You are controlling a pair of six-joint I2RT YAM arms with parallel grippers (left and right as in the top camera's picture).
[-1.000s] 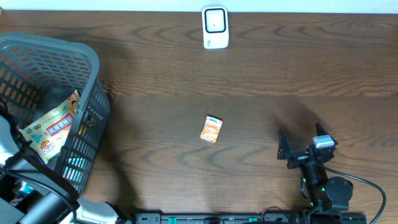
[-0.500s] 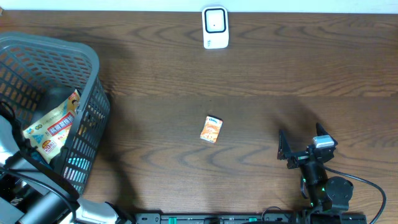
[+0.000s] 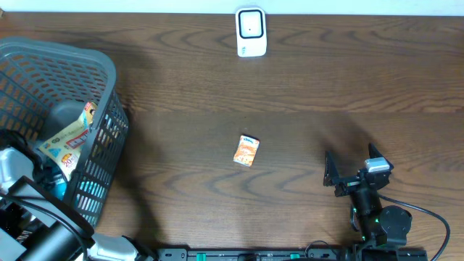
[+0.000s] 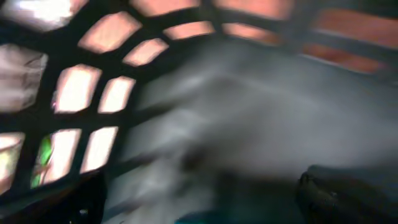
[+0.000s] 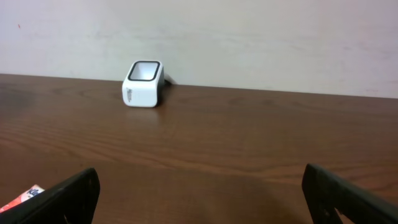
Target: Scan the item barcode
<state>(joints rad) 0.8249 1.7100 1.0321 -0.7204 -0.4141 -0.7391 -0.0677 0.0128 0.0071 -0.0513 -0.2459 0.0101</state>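
Left gripper, inside the basket, has just spread wide; the blue-labelled bottle now sits in the basket, likely released. Orange box lies right of the basket, probably next. Right gripper gapes empty.

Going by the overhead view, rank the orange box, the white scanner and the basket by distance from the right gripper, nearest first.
Measured from the right gripper:
1. The orange box, mid-table.
2. The white scanner, at the table's far edge.
3. The basket, at the opposite end of the table.
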